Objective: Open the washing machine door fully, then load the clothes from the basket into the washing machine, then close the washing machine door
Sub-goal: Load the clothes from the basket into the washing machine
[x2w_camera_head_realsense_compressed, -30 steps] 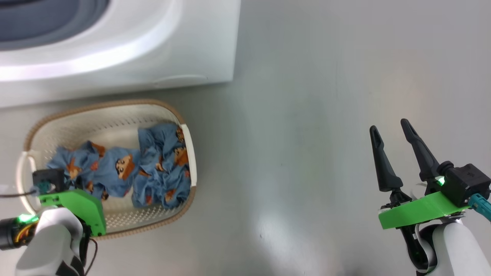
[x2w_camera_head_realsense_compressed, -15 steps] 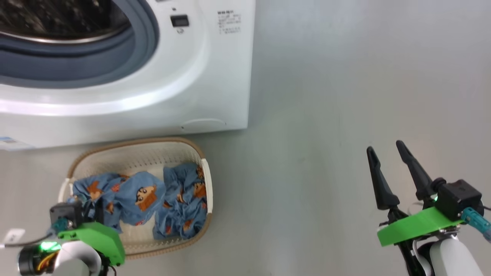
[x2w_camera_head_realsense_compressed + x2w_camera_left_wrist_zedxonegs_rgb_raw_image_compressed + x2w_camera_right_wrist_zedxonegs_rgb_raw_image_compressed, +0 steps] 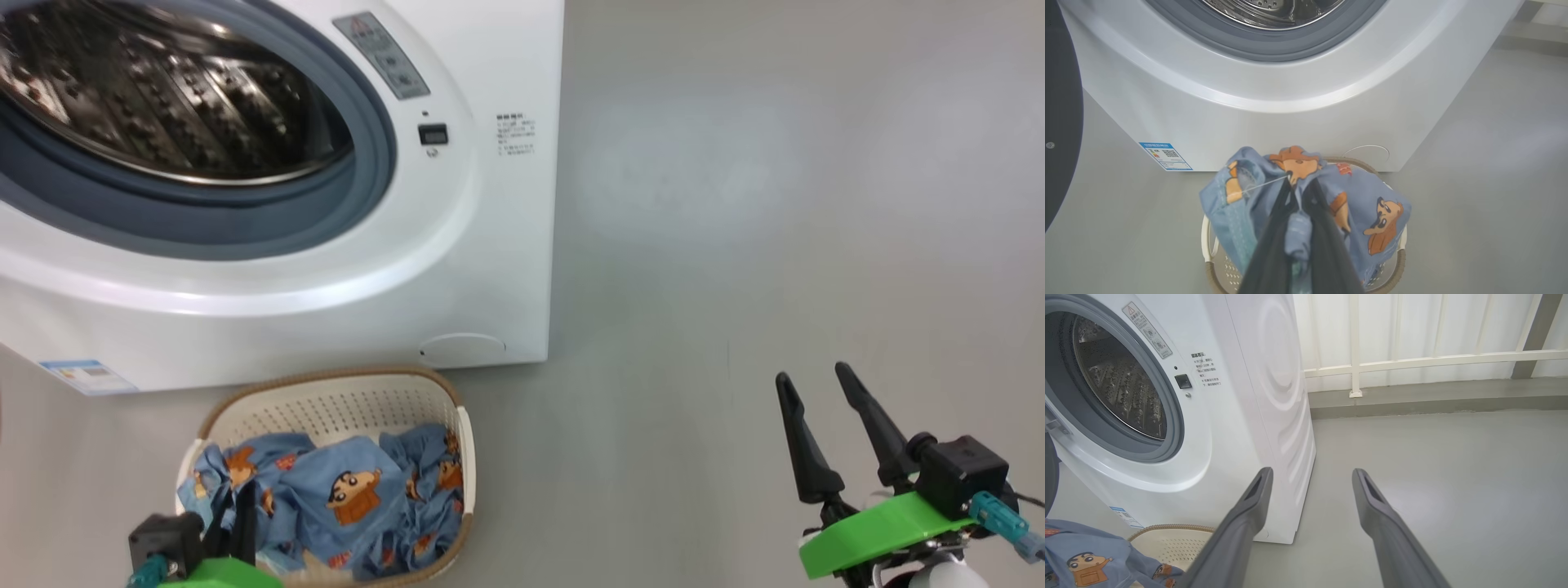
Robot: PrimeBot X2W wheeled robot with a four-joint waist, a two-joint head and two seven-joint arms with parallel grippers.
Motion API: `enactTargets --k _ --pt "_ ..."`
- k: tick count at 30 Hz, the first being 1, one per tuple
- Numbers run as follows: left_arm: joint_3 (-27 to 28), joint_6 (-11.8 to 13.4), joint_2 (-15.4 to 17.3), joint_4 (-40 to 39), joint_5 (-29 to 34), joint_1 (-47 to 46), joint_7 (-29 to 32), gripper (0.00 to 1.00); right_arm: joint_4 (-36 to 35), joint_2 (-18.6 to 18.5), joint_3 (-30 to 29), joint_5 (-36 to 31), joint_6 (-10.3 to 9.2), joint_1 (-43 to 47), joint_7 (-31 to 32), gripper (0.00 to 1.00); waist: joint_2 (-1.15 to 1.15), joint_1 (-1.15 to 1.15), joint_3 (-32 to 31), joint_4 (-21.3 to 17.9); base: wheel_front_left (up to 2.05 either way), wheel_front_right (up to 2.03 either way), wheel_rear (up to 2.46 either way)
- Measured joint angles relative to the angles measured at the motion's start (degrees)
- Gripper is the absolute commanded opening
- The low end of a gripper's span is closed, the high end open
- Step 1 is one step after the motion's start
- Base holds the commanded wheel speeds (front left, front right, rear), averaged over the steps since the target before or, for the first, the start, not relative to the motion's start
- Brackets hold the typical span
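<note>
The white washing machine [image 3: 457, 269] stands with its steel drum [image 3: 163, 98] exposed; the edge of its black door [image 3: 1061, 122] shows swung aside in the left wrist view. On the floor before it sits the cream basket [image 3: 326, 408], holding the blue cartoon-print clothes [image 3: 351, 498]. My left gripper [image 3: 1298, 183] is shut on a bundle of that blue fabric [image 3: 1367, 196], raised just above the basket's rim [image 3: 1400, 261]. In the head view the left gripper [image 3: 233, 498] is at the basket's left part. My right gripper [image 3: 816, 380] hangs open over bare floor, far right of the basket.
A small blue label sticker [image 3: 1165, 156] marks the machine's lower front corner. Grey floor [image 3: 735, 286] stretches to the right of the machine. Behind it runs a white railed wall [image 3: 1412, 359] with a raised grey kerb.
The head camera has tilted up, so the drum opening has come into view and the basket has slid down the picture. The left gripper stays at the clothes; the right stays open.
</note>
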Motion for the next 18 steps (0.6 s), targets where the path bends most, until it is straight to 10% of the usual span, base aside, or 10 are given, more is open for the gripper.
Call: enactTargets --k 18 --pt "6.31 -4.92 -3.24 -9.78 1.02 8.43 0.00 0.00 0.87 1.78 0.23 1.81 0.00 2.98 -0.01 1.00 0.00 0.00 -6.93 1.00 0.00 0.00 0.00"
